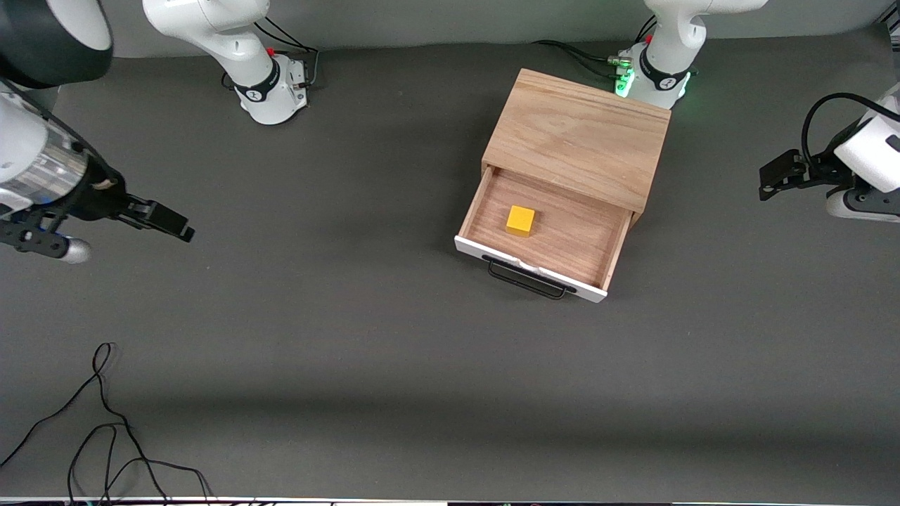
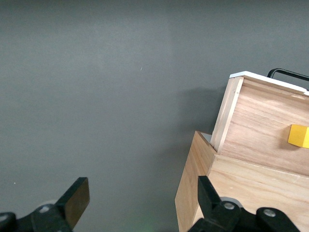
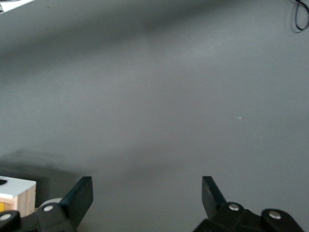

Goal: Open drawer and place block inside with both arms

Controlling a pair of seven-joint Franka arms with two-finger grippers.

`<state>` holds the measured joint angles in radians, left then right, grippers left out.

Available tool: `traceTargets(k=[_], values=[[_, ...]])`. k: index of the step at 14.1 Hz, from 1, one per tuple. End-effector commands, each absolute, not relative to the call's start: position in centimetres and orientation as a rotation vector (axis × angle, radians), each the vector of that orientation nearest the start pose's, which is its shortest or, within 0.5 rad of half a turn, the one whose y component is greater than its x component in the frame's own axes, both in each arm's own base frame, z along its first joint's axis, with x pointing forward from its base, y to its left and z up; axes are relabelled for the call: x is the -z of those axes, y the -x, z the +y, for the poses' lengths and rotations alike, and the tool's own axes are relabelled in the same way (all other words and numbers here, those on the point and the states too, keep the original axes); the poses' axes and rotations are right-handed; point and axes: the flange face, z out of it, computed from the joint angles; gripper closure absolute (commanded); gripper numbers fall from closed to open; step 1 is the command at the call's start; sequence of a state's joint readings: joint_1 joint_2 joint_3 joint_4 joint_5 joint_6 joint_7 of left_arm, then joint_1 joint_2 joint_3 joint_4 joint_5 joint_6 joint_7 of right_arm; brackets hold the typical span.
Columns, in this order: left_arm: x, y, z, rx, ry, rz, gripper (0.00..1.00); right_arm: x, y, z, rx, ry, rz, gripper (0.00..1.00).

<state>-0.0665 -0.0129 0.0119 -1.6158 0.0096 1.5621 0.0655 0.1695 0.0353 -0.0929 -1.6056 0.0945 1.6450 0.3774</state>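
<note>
The light oak cabinet (image 1: 578, 137) stands toward the left arm's end of the table. Its drawer (image 1: 562, 239) is pulled out, with its white front panel and black bar handle (image 1: 529, 280) facing the front camera. The yellow block (image 1: 520, 220) lies inside the drawer on its wooden floor. My left gripper (image 1: 772, 179) is open and empty, off to the side of the cabinet at the left arm's end of the table. Its wrist view shows the cabinet (image 2: 193, 193), the drawer (image 2: 260, 125) and the block (image 2: 299, 136). My right gripper (image 1: 176, 226) is open and empty over bare table at the right arm's end.
Loose black cables (image 1: 105, 422) lie on the dark grey table at the edge nearest the front camera, at the right arm's end. The two arm bases (image 1: 271, 88) (image 1: 654, 77) stand along the table's edge farthest from that camera. The drawer's white corner (image 3: 17, 186) shows in the right wrist view.
</note>
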Motion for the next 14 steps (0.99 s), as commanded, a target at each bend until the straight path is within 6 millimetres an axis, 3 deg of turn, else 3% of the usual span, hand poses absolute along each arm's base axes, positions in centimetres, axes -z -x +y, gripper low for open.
traceTargets(k=[1, 4, 10, 14], values=[[-61.4, -54.3, -2.9, -0.077, 3.124, 0.209, 0.0, -59.6, -55.3, 2.7, -0.01, 3.035, 0.369, 0.0], [-61.4, -54.3, -2.8, -0.077, 3.124, 0.204, 0.0, -59.0, -54.9, 1.6, 0.022, 3.032, 0.349, 0.0], [-61.2, -54.4, -3.0, -0.082, 3.124, 0.209, 0.0, -59.1, -55.2, 1.9, 0.036, 3.063, 0.301, 0.0], [-61.1, -54.4, -3.1, -0.087, 3.123, 0.211, 0.0, -59.7, -56.2, 1.3, 0.068, 3.086, 0.071, 0.0]])
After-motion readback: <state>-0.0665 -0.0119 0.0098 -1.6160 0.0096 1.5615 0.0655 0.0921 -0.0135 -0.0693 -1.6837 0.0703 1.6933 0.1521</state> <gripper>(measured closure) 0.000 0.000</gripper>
